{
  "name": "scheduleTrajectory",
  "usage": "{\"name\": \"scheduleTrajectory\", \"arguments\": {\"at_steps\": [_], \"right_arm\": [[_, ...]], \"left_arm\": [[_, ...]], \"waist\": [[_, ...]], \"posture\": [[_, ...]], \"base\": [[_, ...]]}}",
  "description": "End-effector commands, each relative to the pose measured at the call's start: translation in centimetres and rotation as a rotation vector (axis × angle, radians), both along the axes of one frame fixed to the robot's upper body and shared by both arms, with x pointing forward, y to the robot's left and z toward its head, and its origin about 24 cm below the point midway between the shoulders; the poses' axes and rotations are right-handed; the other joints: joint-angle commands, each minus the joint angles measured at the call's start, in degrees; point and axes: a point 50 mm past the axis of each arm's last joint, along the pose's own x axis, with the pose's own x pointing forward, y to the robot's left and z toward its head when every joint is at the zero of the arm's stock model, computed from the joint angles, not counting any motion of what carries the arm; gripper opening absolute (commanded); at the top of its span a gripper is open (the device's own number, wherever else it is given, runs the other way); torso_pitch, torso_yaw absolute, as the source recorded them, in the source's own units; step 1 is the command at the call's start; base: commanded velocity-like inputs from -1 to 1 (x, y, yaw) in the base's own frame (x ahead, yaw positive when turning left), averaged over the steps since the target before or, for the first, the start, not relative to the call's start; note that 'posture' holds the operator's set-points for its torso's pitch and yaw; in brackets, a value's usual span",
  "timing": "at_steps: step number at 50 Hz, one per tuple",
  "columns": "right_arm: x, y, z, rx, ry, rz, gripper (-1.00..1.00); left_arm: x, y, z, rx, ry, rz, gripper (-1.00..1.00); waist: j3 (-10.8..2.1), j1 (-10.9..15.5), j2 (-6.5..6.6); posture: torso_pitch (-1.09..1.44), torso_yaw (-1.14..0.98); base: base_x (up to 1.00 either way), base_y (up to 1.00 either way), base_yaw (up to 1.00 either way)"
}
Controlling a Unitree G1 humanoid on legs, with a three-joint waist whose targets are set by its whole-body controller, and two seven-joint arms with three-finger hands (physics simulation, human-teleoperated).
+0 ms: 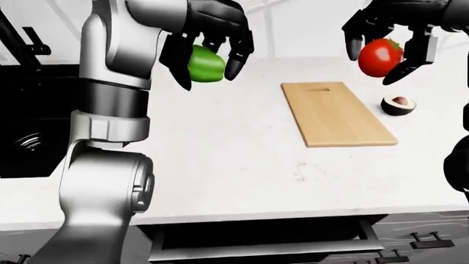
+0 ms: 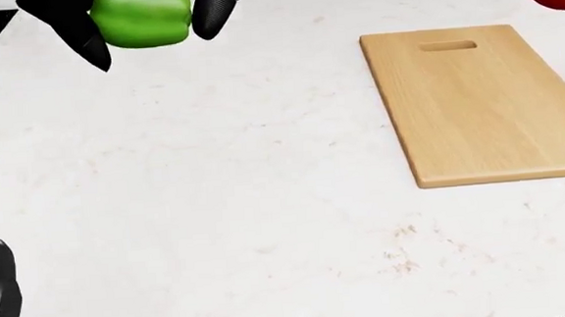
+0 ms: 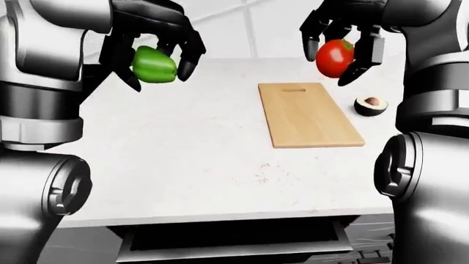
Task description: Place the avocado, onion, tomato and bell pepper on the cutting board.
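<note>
My left hand [image 1: 209,63] is shut on a green bell pepper [image 1: 204,64] and holds it above the white counter [image 1: 220,148], left of the wooden cutting board [image 1: 336,113]. My right hand [image 1: 381,55] is shut on a red tomato [image 1: 380,56], held in the air above the board's far right corner. A halved avocado [image 1: 398,104] lies on the counter just right of the board. The board is bare. No onion is in view. The head view shows the pepper [image 2: 141,18] at its top left and the board [image 2: 478,102] at its right.
A black sink [image 1: 29,132] with a dark faucet [image 1: 22,41] lies at the left of the left-eye view. An open drawer [image 1: 264,239] juts out below the counter's near edge. Cabinet handles [image 1: 432,239] show at the bottom right.
</note>
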Motion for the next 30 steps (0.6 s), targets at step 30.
{"name": "scheduleTrajectory", "arguments": {"at_steps": [30], "right_arm": [[-0.64,0.43,1.95,-0.003,-0.074,0.02,-1.0]], "left_arm": [[-1.01,0.23,1.46,-0.015,-0.069,-0.019,-1.0]], "waist": [[-1.61,-0.1,-2.17]], "posture": [[0.0,0.0]], "base": [[0.0,-0.08,0.0]]}}
